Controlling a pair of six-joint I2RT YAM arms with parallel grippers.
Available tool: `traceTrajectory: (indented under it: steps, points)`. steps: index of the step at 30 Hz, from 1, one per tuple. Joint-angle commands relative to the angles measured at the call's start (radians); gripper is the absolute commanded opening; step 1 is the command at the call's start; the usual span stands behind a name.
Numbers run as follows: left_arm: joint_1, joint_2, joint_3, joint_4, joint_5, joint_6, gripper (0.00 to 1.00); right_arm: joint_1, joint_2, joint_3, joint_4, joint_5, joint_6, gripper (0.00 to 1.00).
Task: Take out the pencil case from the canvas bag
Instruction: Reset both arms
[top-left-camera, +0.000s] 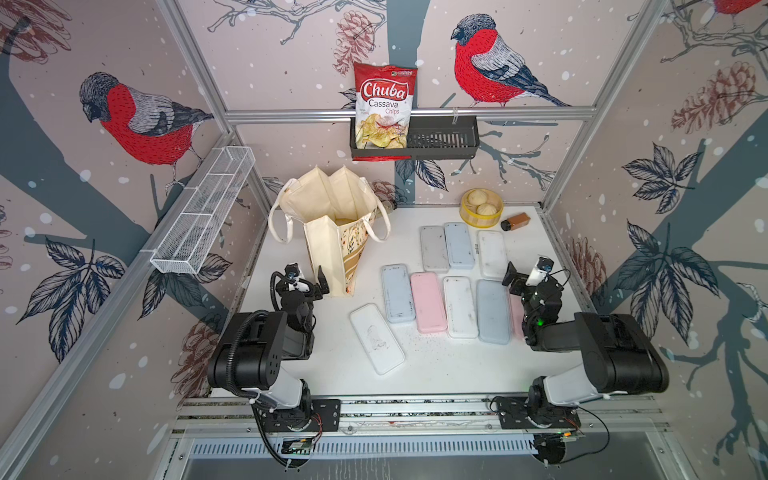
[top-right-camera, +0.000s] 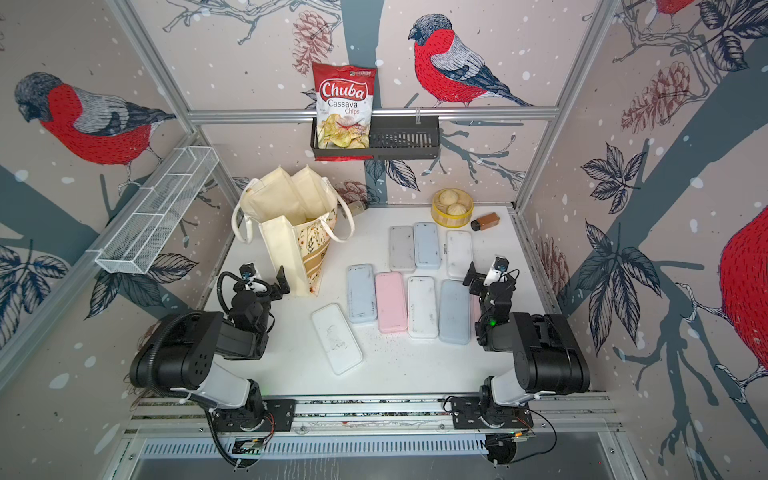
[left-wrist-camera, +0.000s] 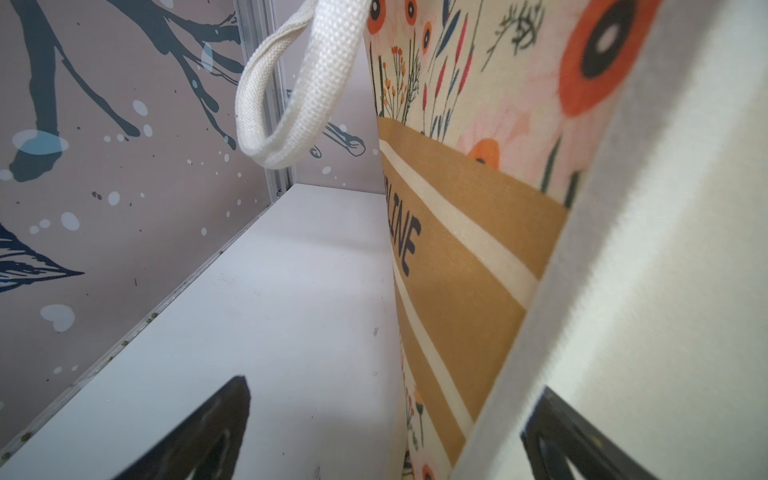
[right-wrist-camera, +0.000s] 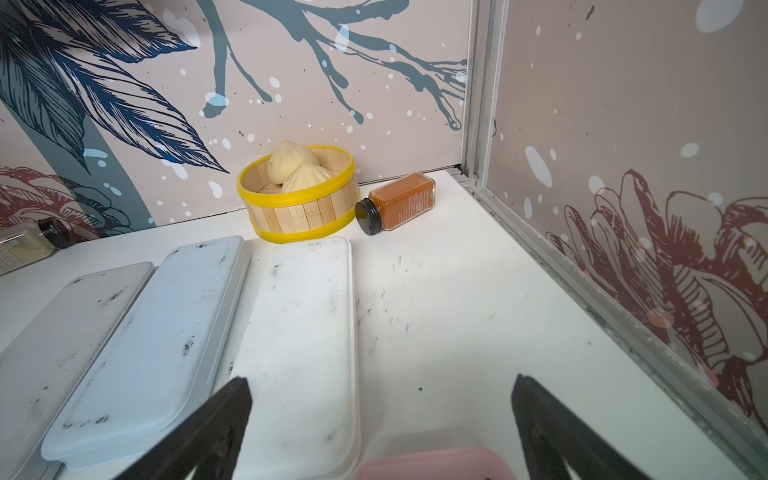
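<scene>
The canvas bag (top-left-camera: 322, 253) stood upright just before the spread left fingers (left-wrist-camera: 224, 407). The right fingers (right-wrist-camera: 232, 407), spread and empty, hung well apart from it. Reaching seemed not begun; next, fingers must enter its mouth above, contents hidden.

Both top views look down from high at the near edge over the white tabletop (top-left-camera: 436, 374). The left wrist view hugs the cream floral canvas bag (left-wrist-camera: 478, 249); the right faces the far-right yellow-rimmed wooden steamer (right-wrist-camera: 297, 208).
</scene>
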Motion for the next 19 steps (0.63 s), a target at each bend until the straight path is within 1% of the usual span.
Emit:
traceTrajectory:
  steps: [1,19]
  points:
    - [0.003,-0.002,0.003,0.029,0.008,0.018,1.0,0.002,-0.002,0.005,0.002,0.005,-0.004,1.0]
    - [0.001,-0.002,0.005,0.024,0.002,0.02,1.0,0.001,-0.002,0.005,0.0,0.006,-0.004,1.0]
